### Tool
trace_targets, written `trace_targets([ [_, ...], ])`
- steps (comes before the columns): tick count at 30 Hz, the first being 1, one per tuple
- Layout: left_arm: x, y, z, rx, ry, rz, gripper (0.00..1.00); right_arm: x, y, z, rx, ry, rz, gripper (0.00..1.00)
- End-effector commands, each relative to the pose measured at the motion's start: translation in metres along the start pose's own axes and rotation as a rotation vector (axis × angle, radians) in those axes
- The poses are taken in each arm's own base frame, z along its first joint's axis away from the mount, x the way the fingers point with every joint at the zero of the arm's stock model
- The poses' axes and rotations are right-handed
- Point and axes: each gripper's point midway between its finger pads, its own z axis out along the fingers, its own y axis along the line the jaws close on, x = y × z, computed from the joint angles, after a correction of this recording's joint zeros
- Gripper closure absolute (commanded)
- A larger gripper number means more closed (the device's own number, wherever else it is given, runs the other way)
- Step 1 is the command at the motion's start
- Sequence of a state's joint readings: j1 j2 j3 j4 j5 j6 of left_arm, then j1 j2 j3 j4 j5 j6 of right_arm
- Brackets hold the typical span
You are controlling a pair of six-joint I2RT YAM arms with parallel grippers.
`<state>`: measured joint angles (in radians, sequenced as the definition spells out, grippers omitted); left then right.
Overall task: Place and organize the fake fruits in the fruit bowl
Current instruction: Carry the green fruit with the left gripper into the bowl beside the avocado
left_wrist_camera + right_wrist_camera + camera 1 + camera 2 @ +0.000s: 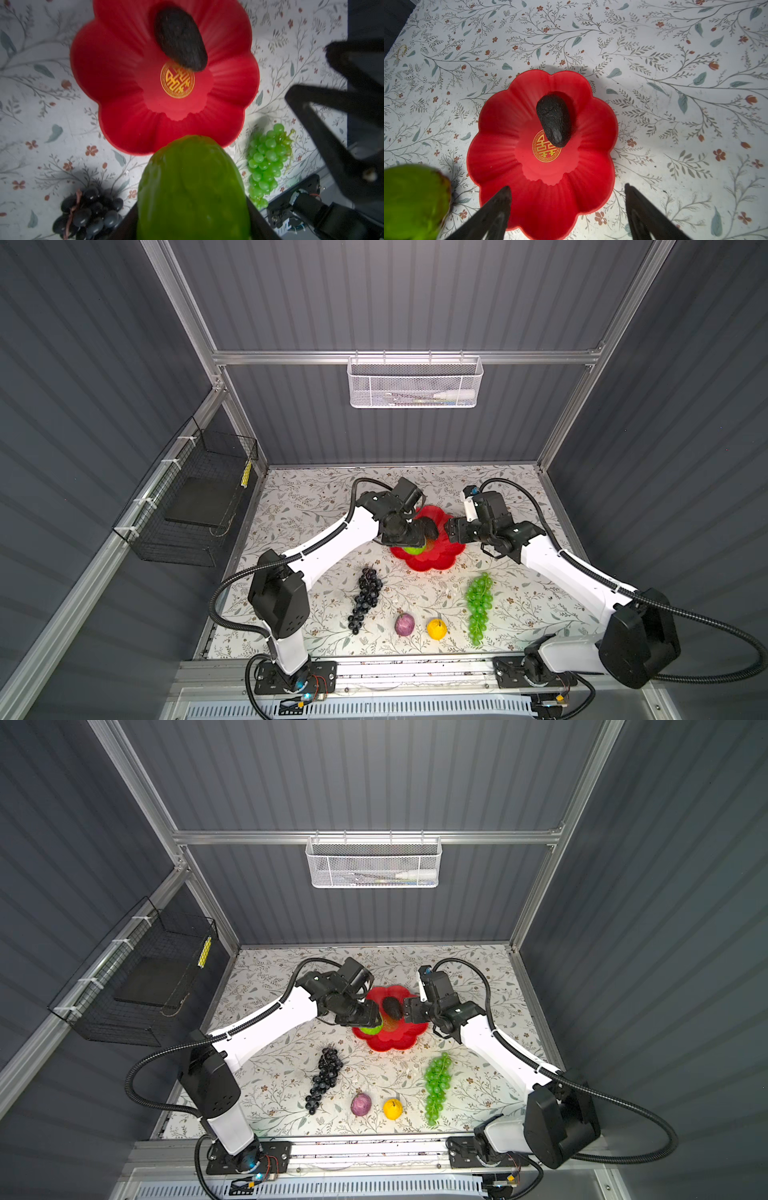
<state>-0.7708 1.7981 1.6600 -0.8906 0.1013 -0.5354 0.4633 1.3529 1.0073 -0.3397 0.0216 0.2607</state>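
Clamping the bumpy lime-green plastic fruit (pixel 193 176), the left gripper (pixel 192 202) hangs over the rim of the glossy red petalled plastic bowl (pixel 500 128). A black plastic avocado (pixel 553 120) lies inside. The right gripper (pixel 567 187) gapes wide, empty.

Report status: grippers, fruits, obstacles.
Left gripper shut on lime-green fruit, near red bowl. Right gripper open, empty, over bowl's rim. Black avocado in bowl; dark grapes, green grapes, purple ball, yellow ball on table. Nothing blocks the drop.
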Motion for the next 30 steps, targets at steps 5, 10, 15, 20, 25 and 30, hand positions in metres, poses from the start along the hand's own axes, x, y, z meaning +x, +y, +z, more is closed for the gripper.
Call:
trace_targets([
  [5, -0.038, 0.038, 0.045, -0.122, 0.024, 0.007, 0.50, -0.015, 0.007, -0.014, -0.031, -0.019, -0.021, 0.15],
  [10, -0.059, 0.047, 0.080, -0.158, 0.034, 0.016, 0.50, -0.012, 0.006, -0.017, -0.021, 0.009, -0.042, 0.15],
  [15, -0.072, 0.049, 0.104, -0.165, 0.034, 0.012, 0.50, -0.014, 0.004, -0.019, -0.005, 0.018, -0.074, 0.14],
  [20, -0.073, 0.056, 0.123, -0.189, 0.044, -0.014, 0.49, -0.010, 0.004, -0.017, -0.007, 0.037, -0.093, 0.14],
  [25, -0.072, 0.061, 0.136, -0.198, 0.042, -0.027, 0.48, -0.003, 0.005, -0.014, -0.019, 0.053, -0.094, 0.14],
  [30, -0.074, 0.058, 0.142, -0.175, 0.035, -0.039, 0.46, 0.001, 0.006, -0.011, -0.026, 0.066, -0.090, 0.14],
])
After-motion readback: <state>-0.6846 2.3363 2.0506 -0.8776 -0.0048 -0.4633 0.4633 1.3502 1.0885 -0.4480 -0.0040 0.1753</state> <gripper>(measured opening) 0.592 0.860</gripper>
